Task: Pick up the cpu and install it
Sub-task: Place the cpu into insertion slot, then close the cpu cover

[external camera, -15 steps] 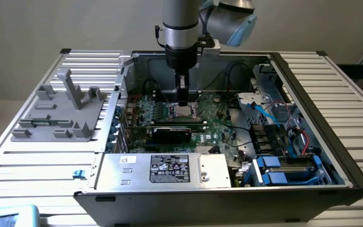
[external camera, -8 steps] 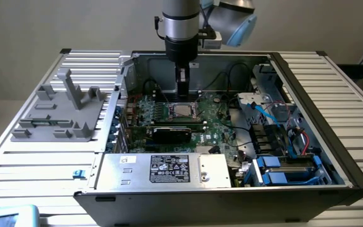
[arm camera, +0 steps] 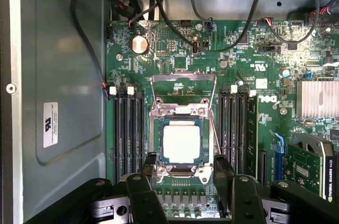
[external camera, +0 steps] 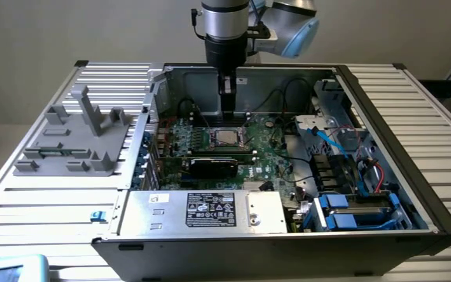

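The cpu, a small square chip with a pale silver top, lies flat in the motherboard socket, whose metal frame stands swung open. From the exterior view the cpu sits in the middle of the green board inside the open computer case. My gripper hangs straight above it, clear of the chip. Seen from the wrist, the gripper is open: its black fingers stand apart on either side of the socket's edge, with nothing held between them.
A black card lies just in front of the socket. Memory slots flank the socket on both sides. Black cables loop over the board's rear. A silver power supply fills the case's front. A grey fixture stands on the table at the exterior view's left.
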Robot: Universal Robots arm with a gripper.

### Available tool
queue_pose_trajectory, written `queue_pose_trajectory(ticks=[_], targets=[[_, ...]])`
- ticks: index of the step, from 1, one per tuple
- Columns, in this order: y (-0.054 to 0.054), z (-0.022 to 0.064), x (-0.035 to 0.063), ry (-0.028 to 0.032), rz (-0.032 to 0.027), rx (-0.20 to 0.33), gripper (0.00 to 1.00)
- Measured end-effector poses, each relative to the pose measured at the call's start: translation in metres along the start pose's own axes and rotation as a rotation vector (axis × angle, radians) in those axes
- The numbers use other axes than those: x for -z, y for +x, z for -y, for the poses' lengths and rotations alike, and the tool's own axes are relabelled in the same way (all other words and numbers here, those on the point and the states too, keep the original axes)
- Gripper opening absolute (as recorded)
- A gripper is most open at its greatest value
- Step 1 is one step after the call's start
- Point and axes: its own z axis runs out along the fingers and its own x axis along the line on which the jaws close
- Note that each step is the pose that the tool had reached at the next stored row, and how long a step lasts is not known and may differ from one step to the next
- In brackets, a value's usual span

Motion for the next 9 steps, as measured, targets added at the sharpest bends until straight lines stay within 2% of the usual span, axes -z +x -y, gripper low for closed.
queue_pose_trajectory(ticks=[9], targets=[[0.0,0.0,0.0001,0.0003,0.0001,0.0,0.56]])
